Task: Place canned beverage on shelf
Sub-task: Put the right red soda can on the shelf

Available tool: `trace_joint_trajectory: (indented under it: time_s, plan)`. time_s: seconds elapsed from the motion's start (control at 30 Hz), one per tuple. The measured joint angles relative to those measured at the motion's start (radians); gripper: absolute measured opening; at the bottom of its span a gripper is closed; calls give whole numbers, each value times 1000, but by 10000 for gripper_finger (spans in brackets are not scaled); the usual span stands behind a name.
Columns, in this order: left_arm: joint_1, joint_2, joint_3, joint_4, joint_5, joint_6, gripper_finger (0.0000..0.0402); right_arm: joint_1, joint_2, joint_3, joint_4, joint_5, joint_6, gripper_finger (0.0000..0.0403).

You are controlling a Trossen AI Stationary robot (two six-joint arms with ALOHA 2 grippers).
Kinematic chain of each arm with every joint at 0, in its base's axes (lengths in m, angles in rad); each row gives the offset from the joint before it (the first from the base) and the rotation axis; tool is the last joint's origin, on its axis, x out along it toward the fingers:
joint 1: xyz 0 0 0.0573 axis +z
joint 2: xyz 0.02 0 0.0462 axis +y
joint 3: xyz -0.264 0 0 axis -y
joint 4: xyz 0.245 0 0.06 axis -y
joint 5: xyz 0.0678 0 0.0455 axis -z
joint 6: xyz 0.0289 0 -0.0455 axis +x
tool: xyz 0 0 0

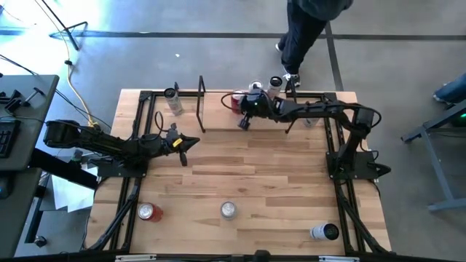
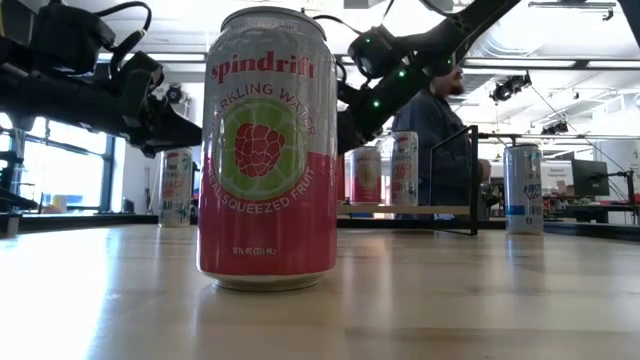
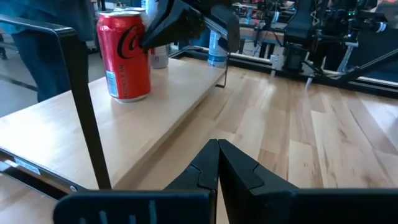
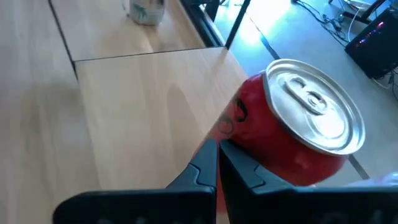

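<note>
From overhead the right arm hides much of the shelf (image 1: 218, 109) along the desk's far edge. A red Coca-Cola can (image 3: 124, 56) with a silver top stands upright on its light board. The right gripper (image 1: 245, 122) hovers just beside it, fingers pinched together, holding nothing. The left gripper (image 1: 186, 145) waits near the left edge, also closed and empty.

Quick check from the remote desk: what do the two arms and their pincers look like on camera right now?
Both arms are black, jointed tube links on black bases at the table's side rails. The left pincer has two flat, black, angular fingers with stepped inner edges, and a yellow patch shows near its wrist. The right pincer has the same black fingers. Green indicator lights glow along an arm in the low view.
</note>
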State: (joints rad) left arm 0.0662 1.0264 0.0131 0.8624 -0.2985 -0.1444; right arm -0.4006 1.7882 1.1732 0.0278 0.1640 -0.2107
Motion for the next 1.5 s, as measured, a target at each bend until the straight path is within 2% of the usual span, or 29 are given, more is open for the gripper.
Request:
trace_joint_trajectory:
  time_s: [0.37, 0.67, 0.9, 1.03, 1.23, 1.5]
  plan:
    - [0, 0, 0, -5, 0, 0, 0, -25, 30, 0, 50, -79, -33, 0]
    - [0, 1, 0, -12, 1, -1, 0, 0, -3, 64, -248, -29, -116, 0]
    - [0, 1, 0, -13, 1, -1, 0, -41, 0, 56, -216, -33, -135, 0]
    - [0, 1, 0, -13, 1, -1, 0, -62, 0, 55, -178, -96, -135, 0]
    - [0, 1, 0, -13, 1, -2, 0, -82, 0, 55, -136, -102, -129, 0]
    - [0, 1, 0, -13, 1, -9, 0, -105, 0, 55, -108, -170, -108, 0]
